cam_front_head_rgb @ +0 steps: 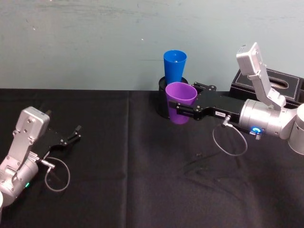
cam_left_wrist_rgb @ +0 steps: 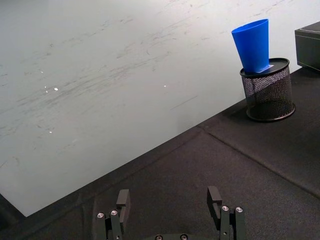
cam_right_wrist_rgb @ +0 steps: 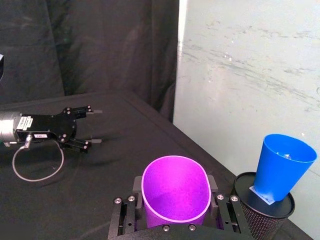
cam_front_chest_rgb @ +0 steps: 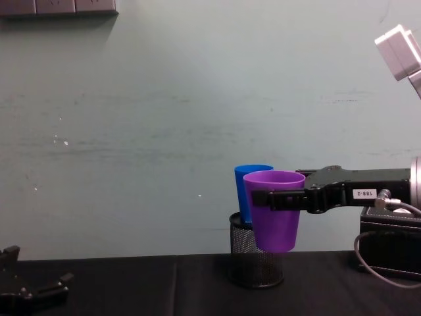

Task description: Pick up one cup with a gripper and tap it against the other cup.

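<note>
My right gripper [cam_front_head_rgb: 180,109] is shut on the purple cup [cam_front_head_rgb: 181,101] and holds it upright in the air, above the tablecloth. The bright blue cup [cam_front_head_rgb: 175,63] stands on top of an upturned black mesh pen holder [cam_front_head_rgb: 162,102] just behind the purple one. In the right wrist view a gap shows between the purple cup [cam_right_wrist_rgb: 175,192] and the blue cup [cam_right_wrist_rgb: 282,167]. From the chest view the purple cup [cam_front_chest_rgb: 275,210] overlaps the blue cup [cam_front_chest_rgb: 244,191]. My left gripper [cam_front_head_rgb: 76,133] is held open and empty a little above the cloth at the near left.
A black box [cam_front_head_rgb: 280,84] sits at the back right, behind my right arm. A grey wall rises right behind the table's far edge. Black cloth [cam_front_head_rgb: 142,171] covers the table between the two arms. A cable loop [cam_front_head_rgb: 230,140] hangs under the right wrist.
</note>
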Action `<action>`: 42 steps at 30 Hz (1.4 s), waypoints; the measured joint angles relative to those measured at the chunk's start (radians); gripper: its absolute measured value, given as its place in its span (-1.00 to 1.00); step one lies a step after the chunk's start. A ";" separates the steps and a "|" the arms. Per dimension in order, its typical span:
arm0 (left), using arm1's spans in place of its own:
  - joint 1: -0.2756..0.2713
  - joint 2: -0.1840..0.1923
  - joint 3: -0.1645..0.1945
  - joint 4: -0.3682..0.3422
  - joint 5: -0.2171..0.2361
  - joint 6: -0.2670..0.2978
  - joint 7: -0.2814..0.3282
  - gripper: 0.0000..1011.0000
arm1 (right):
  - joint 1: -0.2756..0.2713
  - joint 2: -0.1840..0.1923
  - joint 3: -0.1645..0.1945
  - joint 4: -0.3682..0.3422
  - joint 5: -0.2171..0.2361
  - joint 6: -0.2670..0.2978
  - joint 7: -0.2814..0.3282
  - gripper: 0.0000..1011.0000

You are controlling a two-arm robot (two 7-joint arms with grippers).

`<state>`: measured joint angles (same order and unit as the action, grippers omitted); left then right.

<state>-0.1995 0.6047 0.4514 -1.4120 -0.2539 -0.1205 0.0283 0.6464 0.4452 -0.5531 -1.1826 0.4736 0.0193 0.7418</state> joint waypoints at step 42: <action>0.000 0.000 0.000 0.000 0.000 0.000 0.000 1.00 | 0.000 0.000 0.000 0.000 0.000 0.000 0.000 0.42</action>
<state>-0.1995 0.6047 0.4514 -1.4120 -0.2538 -0.1205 0.0283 0.6465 0.4452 -0.5531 -1.1827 0.4735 0.0193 0.7419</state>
